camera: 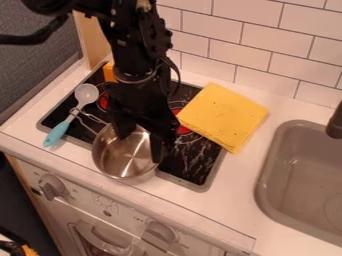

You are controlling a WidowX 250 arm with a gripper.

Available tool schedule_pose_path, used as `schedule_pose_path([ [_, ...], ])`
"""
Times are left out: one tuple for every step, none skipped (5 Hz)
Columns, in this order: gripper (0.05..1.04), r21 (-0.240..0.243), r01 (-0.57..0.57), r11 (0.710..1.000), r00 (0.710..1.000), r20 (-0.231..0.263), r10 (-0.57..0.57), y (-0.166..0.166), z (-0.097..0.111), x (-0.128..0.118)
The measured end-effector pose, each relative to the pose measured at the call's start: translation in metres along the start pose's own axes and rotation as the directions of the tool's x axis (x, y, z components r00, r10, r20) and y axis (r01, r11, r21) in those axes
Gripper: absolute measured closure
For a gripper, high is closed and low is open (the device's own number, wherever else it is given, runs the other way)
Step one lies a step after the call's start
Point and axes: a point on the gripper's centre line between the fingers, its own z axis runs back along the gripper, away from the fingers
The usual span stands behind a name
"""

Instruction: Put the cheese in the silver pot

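Note:
The gripper (141,141) hangs over the silver pot (120,159), its two dark fingers spread apart with bare metal of the pot visible between them. The pot stands at the front left of the black stove top, its wire handle toward the back left. An orange block (109,71), which may be the cheese, is at the stove's back left corner, partly hidden behind the arm.
A spoon with a blue handle (57,134) lies left of the pot. A yellow cloth (224,116) overlaps the stove's right edge. Farther right is a grey sink (294,175) with a dark faucet (335,121). White tiles (244,40) line the back.

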Motion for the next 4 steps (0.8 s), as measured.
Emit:
schedule_pose_path([
  [0.083, -0.011, -0.013, 1.0, 1.0, -0.017, 0.013, -0.002, -0.004, -0.003],
  [0.083, -0.053, -0.227, 0.972, 0.973, 0.037, 0.229, 0.014, 0.002, 0.0],
  [0.083, -0.048, -0.36, 0.932, 0.931, 0.05, 0.362, 0.048, 0.015, 0.026],
  [0.083, -0.065, -0.47, 0.88, 0.877, 0.077, 0.474, 0.088, 0.025, 0.061],
])
